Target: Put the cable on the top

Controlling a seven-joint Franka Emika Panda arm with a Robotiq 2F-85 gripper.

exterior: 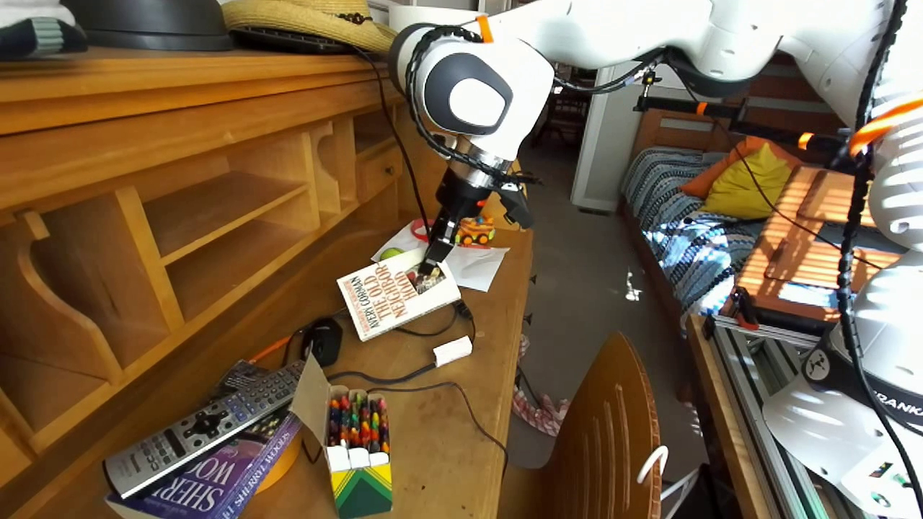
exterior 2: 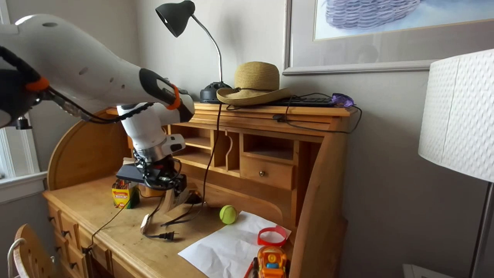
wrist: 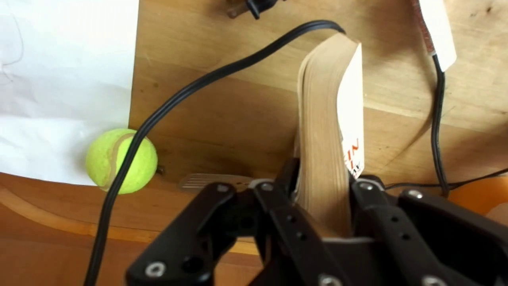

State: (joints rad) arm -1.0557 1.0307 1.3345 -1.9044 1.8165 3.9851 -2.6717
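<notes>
the pincer [wrist: 325, 178] clamps a paperback [exterior: 389, 297], "the old neighborhood"; a purple book [exterior: 239, 468] reads "sherryl woods".

Grey wall [exterior 2: 386, 193], window [exterior 2: 4, 154]; sunlight patches [exterior: 660, 238] on striped bed [exterior: 652, 180]; wooden chair [exterior: 588, 432], grey floor [exterior: 577, 267]

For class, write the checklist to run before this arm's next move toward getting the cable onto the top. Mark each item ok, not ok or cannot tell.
1. Tool free for the cable: not ok; it is clamped on the white paperback.
2. Cable wholly on the top: not ok; it hangs down from there.
3. Top in sight: ok, in both exterior views; the straw hat and lamp are up there.
4. Paperback clear of the desk: cannot tell.
5. Cable apart from the paperback: cannot tell; in the wrist view it passes out of sight at the paperback's far end.
</notes>
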